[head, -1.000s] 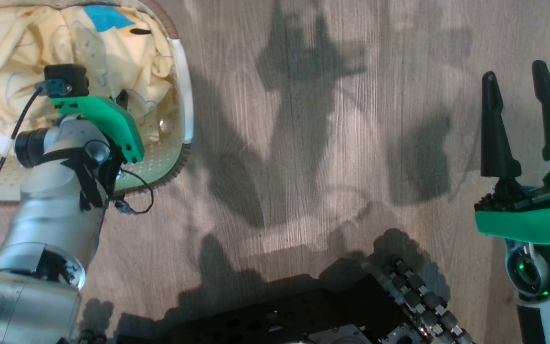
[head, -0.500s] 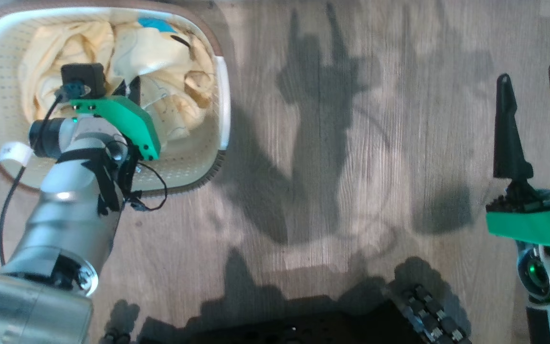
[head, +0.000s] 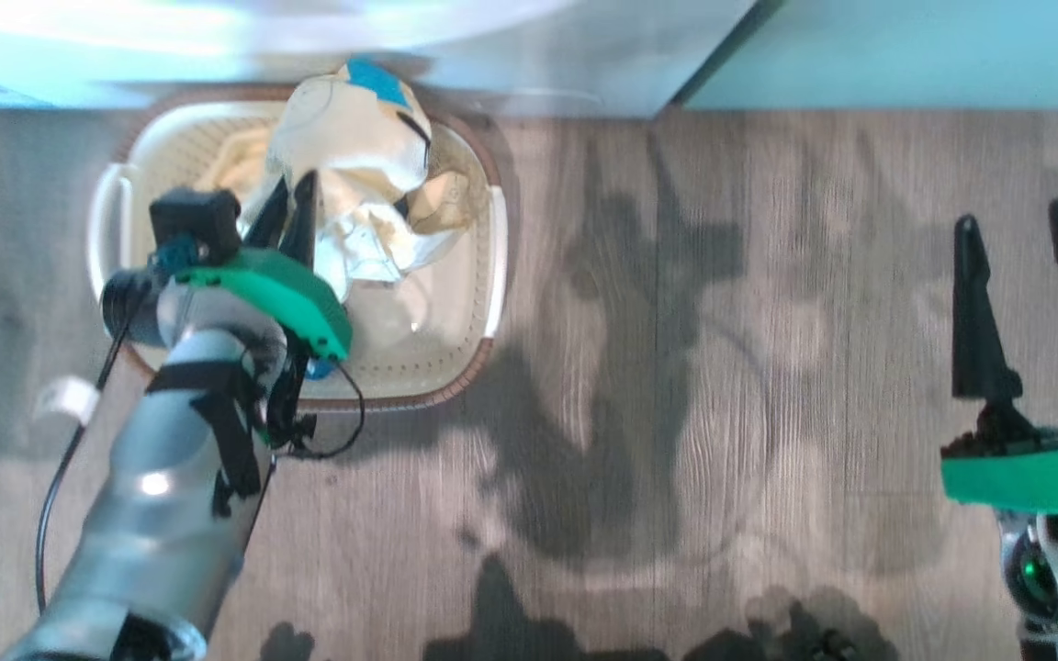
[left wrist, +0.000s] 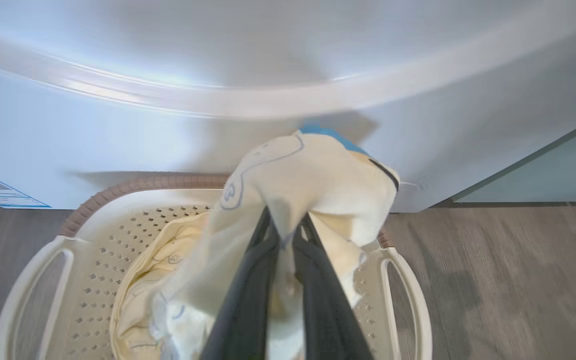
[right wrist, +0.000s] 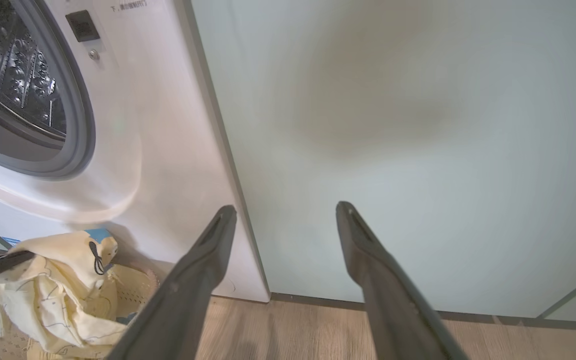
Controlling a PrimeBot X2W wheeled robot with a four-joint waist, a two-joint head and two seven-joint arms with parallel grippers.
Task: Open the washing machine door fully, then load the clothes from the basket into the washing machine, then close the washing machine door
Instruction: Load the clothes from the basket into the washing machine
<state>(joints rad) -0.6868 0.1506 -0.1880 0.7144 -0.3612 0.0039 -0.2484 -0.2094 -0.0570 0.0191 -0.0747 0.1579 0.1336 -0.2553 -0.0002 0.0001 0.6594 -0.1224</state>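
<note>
Left wrist view: the clothes are pinched by the left tool and held up over the basket, close to the washing machine. The right tool is spread, empty. They are judged soft, light, floppy; a thick bunch is best gripped.
</note>
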